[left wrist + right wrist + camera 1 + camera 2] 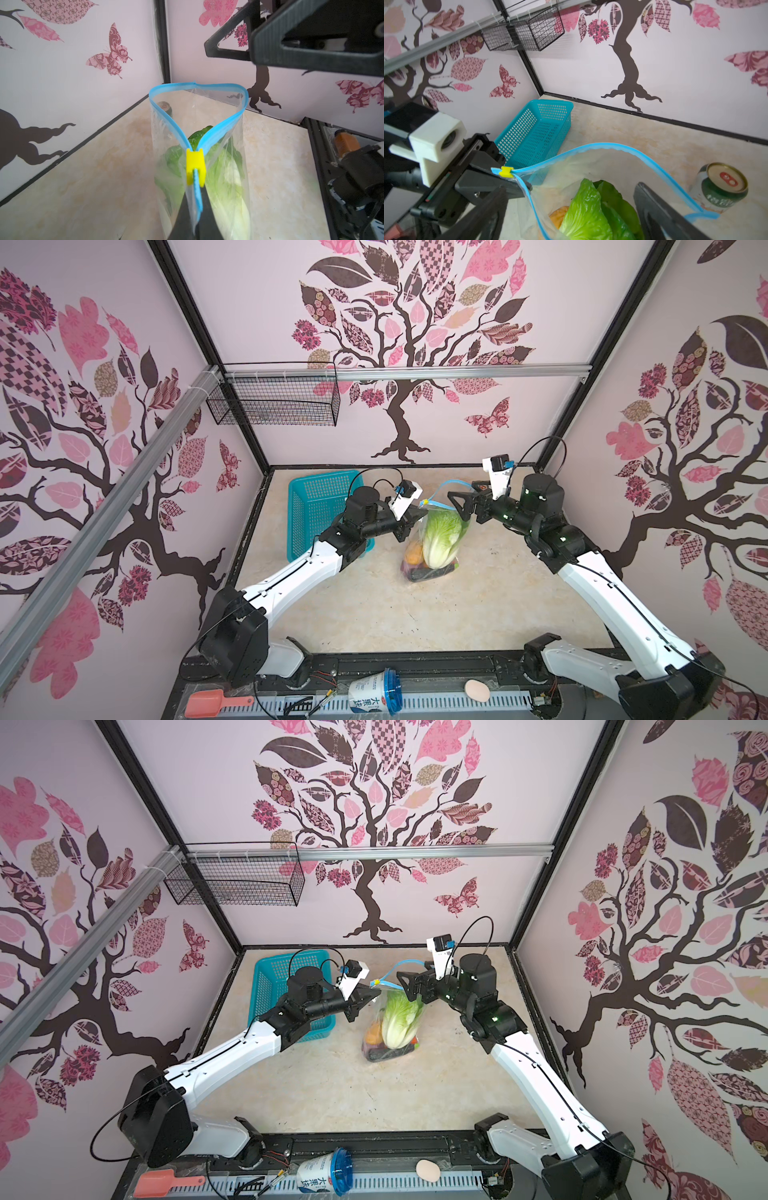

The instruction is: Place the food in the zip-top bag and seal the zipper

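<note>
Zip-top bag point(197, 108) judged limp, slick | left gripper point(420, 513) clamps zipper point(224, 126) end | right gripper point(456, 506) spread, empty | advise pinching slider point(195, 166)

Arm links: white shells point(307, 568) with thin black seams.
Joints: black rounded housings point(235, 639); green lights point(528, 492) glowed on the right arm point(602, 589).
Cables: slim black loops point(544, 439).
Wrist cameras: white mounts point(436, 141), blue connectors.
Fingers: black ribbed triangular frames point(311, 60); one silver screw point(476, 194).
</note>
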Robot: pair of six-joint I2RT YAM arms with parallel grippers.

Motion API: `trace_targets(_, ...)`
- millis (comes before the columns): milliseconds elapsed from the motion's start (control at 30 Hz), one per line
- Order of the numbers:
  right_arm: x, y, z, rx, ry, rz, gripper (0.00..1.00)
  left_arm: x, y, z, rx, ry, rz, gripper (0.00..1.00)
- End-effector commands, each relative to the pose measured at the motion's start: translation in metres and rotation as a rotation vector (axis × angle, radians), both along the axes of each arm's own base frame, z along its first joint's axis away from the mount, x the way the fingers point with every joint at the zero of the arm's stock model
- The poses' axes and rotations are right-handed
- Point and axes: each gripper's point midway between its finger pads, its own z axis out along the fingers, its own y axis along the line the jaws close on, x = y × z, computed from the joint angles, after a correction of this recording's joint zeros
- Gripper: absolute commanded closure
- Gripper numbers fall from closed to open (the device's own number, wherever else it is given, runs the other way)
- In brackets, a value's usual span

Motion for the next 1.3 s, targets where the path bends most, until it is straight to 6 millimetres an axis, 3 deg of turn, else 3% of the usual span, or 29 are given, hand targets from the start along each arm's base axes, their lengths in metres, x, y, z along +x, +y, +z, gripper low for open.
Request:
trace_targets(0,-0.008,0.021,0.009,-0.091,-0.157,0.181,0.16,0.007,0.01,0.012,0.039,-0.112,0.042,1.0)
trace_targets(67,-0.016,0.036,0.003,-0.148,-0.223,0.298,0.19,0.009,0.013,0.012,0.049,-0.132,0.062,1.0)
trace_targets(300,-0.011,0.058,-0.004,-0.238,-0.325,0.482,0.24,0.0,0.013,0.013,-0.019,-0.036,-0.098,1.0)
trace_targets(567,-0.007,0.08,0.003,-0.262,-0.4,0.626,0.29,-0.002,0.013,0.009,-0.009,-0.018,-0.143,1.0)
trace_targets(733,-0.006,0.098,-0.009,-0.332,-0.39,0.718,0.32,-0.007,0.01,0.013,-0.017,-0.01,-0.176,1.0)
trace_targets(867,-0.004,0.103,-0.019,-0.347,-0.357,0.756,0.37,-0.007,0.009,0.013,-0.014,-0.006,-0.18,1.0)
trace_targets(1033,-0.007,0.104,-0.027,-0.343,-0.313,0.783,0.54,-0.007,0.011,0.014,-0.008,-0.014,-0.173,1.0)
trace_targets(1267,-0.017,0.102,-0.028,-0.32,-0.295,0.799,0.65,-0.007,0.013,0.015,-0.003,-0.026,-0.16,1.0)
